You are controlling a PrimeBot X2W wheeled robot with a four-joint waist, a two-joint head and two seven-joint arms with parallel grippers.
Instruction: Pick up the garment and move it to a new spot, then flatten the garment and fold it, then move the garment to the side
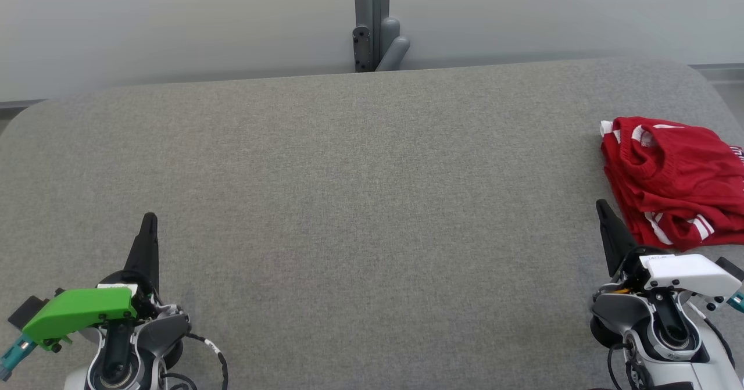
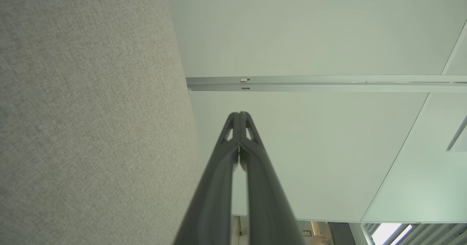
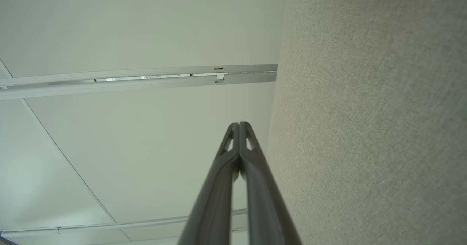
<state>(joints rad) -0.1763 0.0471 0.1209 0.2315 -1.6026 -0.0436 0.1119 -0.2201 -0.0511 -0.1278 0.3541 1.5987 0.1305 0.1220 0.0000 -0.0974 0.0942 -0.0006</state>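
The head view shows the red garment [image 1: 677, 181] in a folded heap at the desk's [image 1: 360, 204] right edge, just beside the right gripper [image 1: 601, 205]. The wrist views show pale wall panels [image 2: 310, 37] instead. The right gripper and the left gripper [image 1: 149, 218] are both clenched and empty.

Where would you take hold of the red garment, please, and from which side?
Probably the bunched folds on the near-left edge of the red garment, approached from its left by the right gripper, which is shut just beside it. The cloth heaps up there, giving a ridge to pinch; its right side runs out of the head view.
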